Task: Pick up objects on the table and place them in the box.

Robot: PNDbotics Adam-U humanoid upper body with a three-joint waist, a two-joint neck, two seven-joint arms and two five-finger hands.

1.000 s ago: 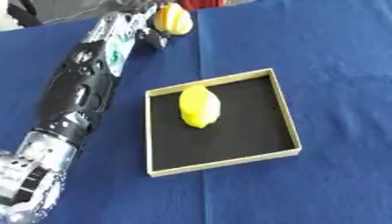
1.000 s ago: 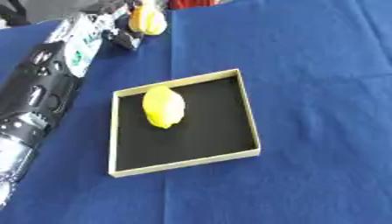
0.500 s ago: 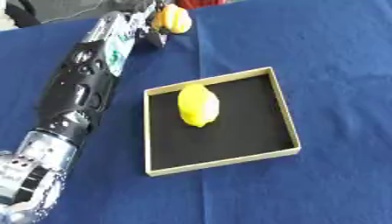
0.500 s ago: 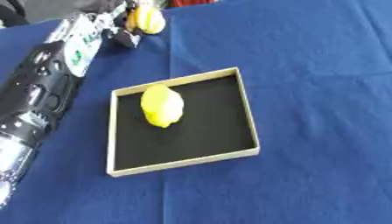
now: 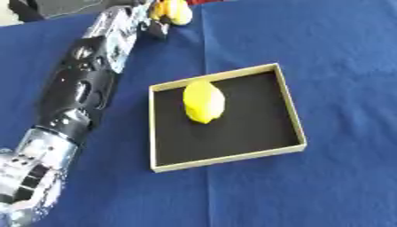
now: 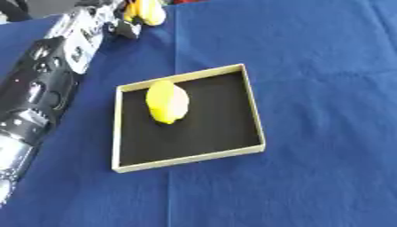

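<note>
A shallow rectangular box with a pale rim and a black floor lies on the blue tablecloth, and a yellow lemon rests inside it towards the left. My left arm stretches from the lower left up to the far edge. There my left hand sits right against a yellow and orange object, which the top edge partly cuts off. Whether the hand holds that object is unclear. My right hand shows in neither view.
The blue cloth covers the whole table. A fold line in it runs from front to back, passing under the box. Something dark lies past the cloth's far left edge.
The whole picture has shifted slightly upward, so the camera moved. My left hand stays beside the yellow and orange object at the far edge. The lemon and box are unchanged.
</note>
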